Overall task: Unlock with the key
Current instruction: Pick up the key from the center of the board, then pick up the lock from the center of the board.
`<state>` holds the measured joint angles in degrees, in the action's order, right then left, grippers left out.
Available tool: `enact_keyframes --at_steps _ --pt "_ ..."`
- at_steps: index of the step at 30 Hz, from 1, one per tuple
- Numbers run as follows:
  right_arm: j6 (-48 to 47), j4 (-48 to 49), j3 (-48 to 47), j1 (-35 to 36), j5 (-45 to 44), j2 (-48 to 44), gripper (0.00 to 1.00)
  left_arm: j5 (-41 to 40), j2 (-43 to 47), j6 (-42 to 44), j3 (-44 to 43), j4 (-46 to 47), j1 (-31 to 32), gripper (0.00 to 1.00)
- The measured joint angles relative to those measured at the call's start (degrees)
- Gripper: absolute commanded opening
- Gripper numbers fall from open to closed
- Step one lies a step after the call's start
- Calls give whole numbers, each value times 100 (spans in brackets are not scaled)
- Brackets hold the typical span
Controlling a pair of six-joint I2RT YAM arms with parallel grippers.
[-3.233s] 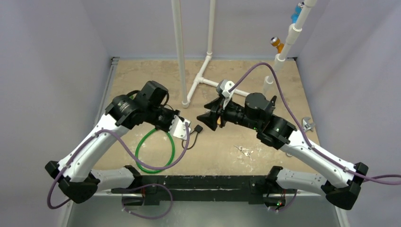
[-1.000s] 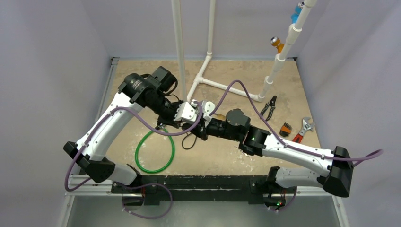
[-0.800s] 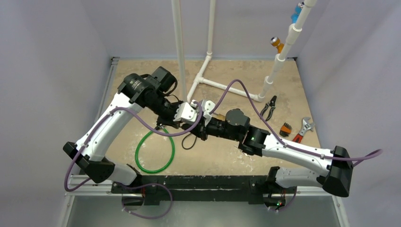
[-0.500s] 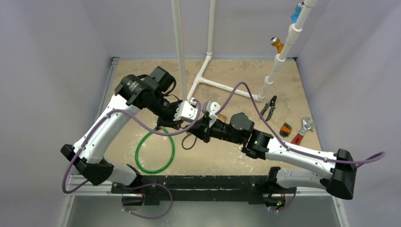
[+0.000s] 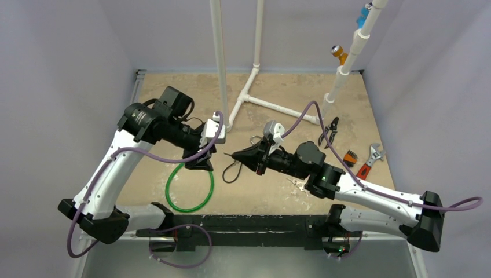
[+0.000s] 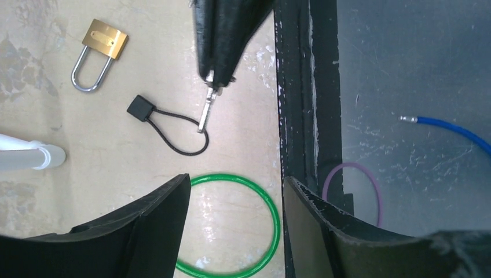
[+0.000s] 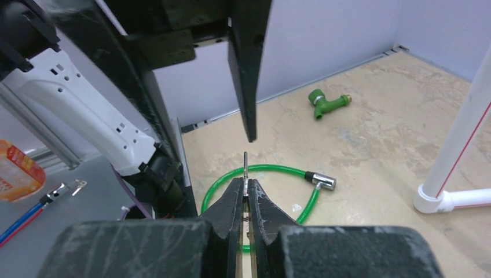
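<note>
The right gripper [image 5: 234, 155] has its two fingers pressed tight together on a small silver key [image 6: 205, 110]. The key [image 7: 245, 165] sticks out straight past the fingertips, and it is above the table [image 5: 173, 87], not lying on it.

The left gripper [image 5: 198, 161] stands facing it, a little apart. Its jaws are spread wide and there is nothing between them. In its own wrist view the two black fingers [image 6: 156, 229] frame the scene from below. The right gripper [image 6: 217, 72] comes in from the top of that view.

The brass padlock [image 6: 98, 55] lies flat on the table, apart from both grippers. Its steel shackle looks closed into the body. Near it lies a thin black cord loop [image 6: 179, 136] with a small black square tag [image 6: 139, 107]. In the left wrist view the key tip overlaps this loop, but I cannot tell if they touch.

A green cable ring [image 5: 189, 188] lies on the table below the left gripper, with a metal end piece [image 7: 321, 180]. At the right side of the table are pliers [image 5: 329, 130], an adjustable wrench [image 5: 375, 153] and a small orange holder [image 5: 349, 157]. White PVC pipes [image 5: 263, 104] stand at the far side.
</note>
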<state>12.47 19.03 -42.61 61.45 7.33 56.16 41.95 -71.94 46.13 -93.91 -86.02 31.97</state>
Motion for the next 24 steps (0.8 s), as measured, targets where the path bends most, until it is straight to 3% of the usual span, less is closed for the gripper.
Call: enact_keyframes --at_steps 9,14,17,20,24 --pt "234 181 -7 -2 297 -9 0 717 313 -745 551 1209 -212 54" --pt "297 168 -46 -4 313 -17 0 975 737 -909 710 1504 -485 70" --pt "308 66 -46 -72 310 -131 0 953 935 -1270 1137 1867 -1040 82" --pt "363 -50 -42 -223 284 -398 0 706 894 -1574 1676 2288 -1882 84" --pt "468 -74 4 -404 269 -763 0 48 398 -1467 2181 2559 -2428 84"
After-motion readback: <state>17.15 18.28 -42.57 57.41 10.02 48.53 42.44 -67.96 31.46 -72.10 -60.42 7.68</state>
